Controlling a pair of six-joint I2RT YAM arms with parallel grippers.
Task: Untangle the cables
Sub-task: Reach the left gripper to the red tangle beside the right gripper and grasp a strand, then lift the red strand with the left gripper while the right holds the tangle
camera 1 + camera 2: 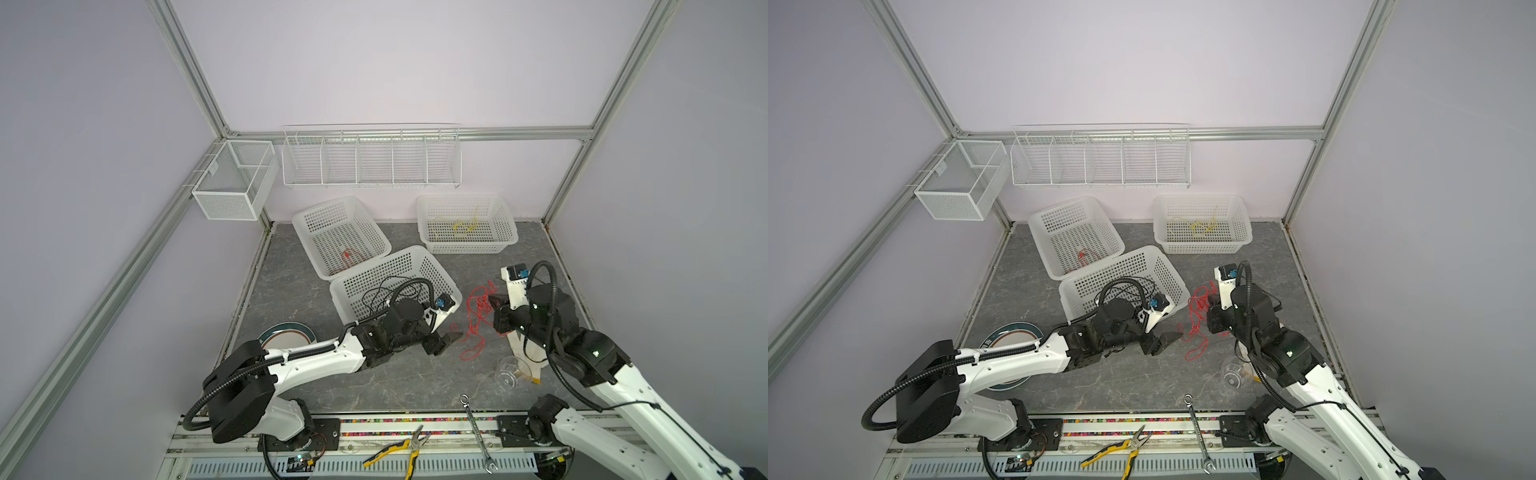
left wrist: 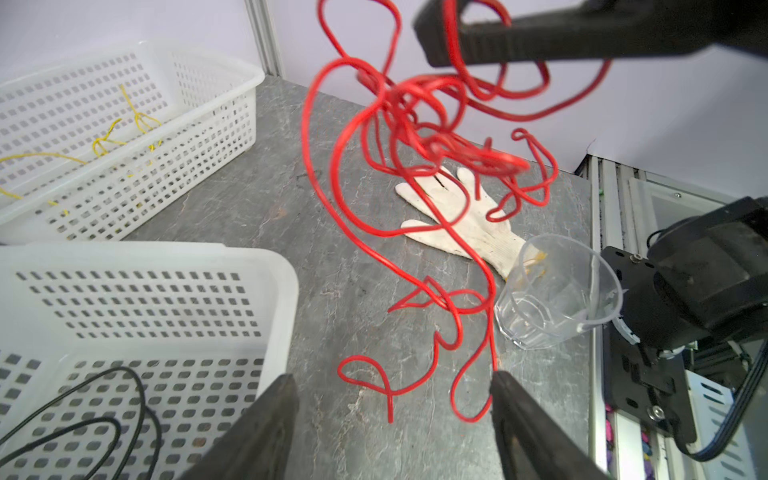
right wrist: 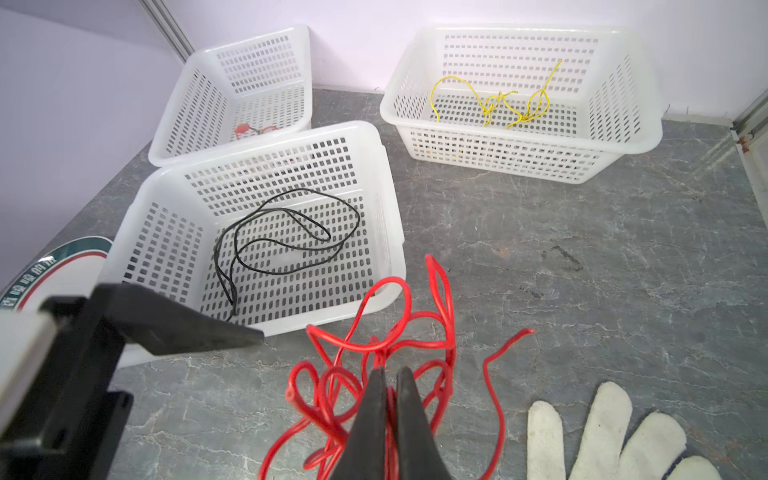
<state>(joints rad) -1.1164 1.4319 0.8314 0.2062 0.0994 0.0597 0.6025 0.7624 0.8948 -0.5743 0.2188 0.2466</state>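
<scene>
The right gripper (image 3: 388, 372) is clenched on the red cable tangle (image 3: 374, 345) and holds it above the table (image 3: 582, 249). The tangle's loops hang from the closed jaws, and the lowest loops trail down in front of the left gripper (image 2: 392, 376). The left gripper's jaws are spread wide and grasp nothing; one finger (image 2: 511, 399) stands just beside a hanging strand.

The black cable (image 3: 282, 241) lies coiled in the nearest basket (image 3: 270, 141). The yellow cable (image 3: 498, 99) lies in the far right basket (image 3: 519, 31). A small red cable (image 3: 249, 129) lies in the far left basket (image 3: 249, 45).

A white glove (image 2: 469, 216) and a clear cup (image 2: 557, 291) lie on the table to the front right of the tangle.
</scene>
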